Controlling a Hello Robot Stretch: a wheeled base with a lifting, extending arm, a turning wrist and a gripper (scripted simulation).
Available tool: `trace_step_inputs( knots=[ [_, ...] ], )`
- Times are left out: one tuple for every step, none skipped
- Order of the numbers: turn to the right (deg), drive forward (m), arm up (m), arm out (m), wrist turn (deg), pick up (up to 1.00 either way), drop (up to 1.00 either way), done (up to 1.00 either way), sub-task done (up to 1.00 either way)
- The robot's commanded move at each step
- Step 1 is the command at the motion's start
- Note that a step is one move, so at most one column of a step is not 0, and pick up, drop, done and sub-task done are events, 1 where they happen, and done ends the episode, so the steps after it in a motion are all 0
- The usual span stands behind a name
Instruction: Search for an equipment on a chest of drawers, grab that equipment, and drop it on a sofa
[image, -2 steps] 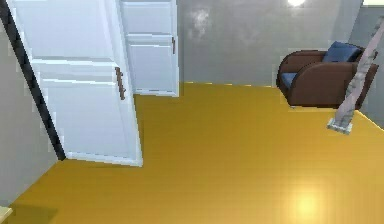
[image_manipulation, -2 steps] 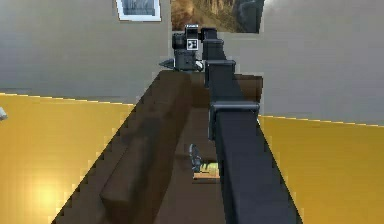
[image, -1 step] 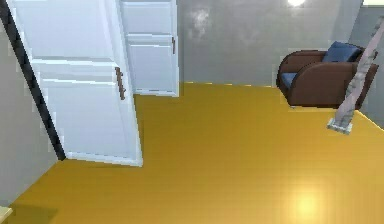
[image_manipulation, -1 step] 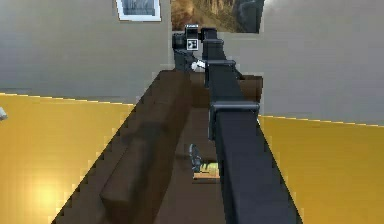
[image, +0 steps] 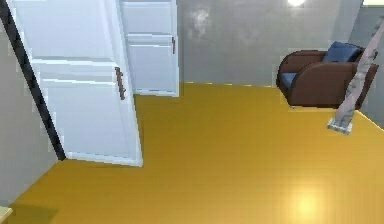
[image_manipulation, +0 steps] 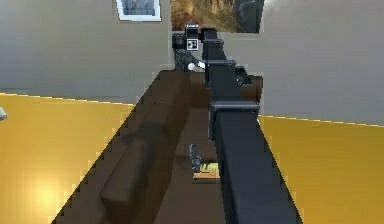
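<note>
A dark brown sofa runs lengthwise from the arm side view's bottom edge toward the grey far wall. My arm reaches out above its seat. The gripper is at the arm's far end, by the two white marker squares, over the sofa's far end. A small pale blob shows at the gripper, and I cannot tell whether the gripper holds anything. A small dark object on a flat tan thing lies on the sofa seat beside the arm.
Two framed pictures hang on the wall behind the sofa. In the forward view, white doors stand at the left. A brown armchair with a blue cushion sits at the right, with a thin pole on a base near it. Yellow floor lies between.
</note>
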Motion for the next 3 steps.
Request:
trace_step_inputs(
  knots=[
    [0.0,0.0,-0.36,0.0,0.0,0.0,0.0,0.0,0.0],
    [0.0,0.0,-0.32,0.0,0.0,0.0,0.0,0.0,0.0],
    [0.0,0.0,0.0,0.0,0.0,0.0,1.0,0.0,0.0]
  ],
)
